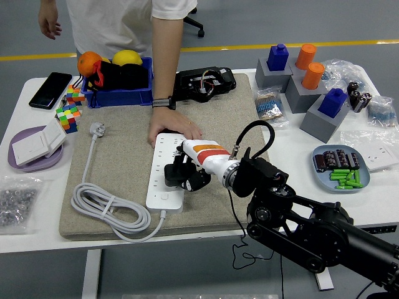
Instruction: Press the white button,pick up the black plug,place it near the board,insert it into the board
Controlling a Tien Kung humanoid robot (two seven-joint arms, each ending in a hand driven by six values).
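A white power strip [163, 194] lies lengthwise on the grey felt mat [118, 168]. My right hand [182, 175] hovers over the strip's middle sockets, its black fingers shut on the black plug [173, 169], which sits on or just above the strip; I cannot tell whether its pins are in. A black cable [249, 132] loops up behind the wrist. A person's hand [169, 127] presses flat on the strip's far end. The strip's near end, with its white button [164, 197], is uncovered.
The strip's white cord [106, 210] lies coiled at the mat's front left, its plug [96, 129] further back. A blue bin [118, 93] and black device [202, 84] stand behind. A purple plate [19, 167] sits left, and grey blocks [318, 121] and a blue tray [324, 174] sit right.
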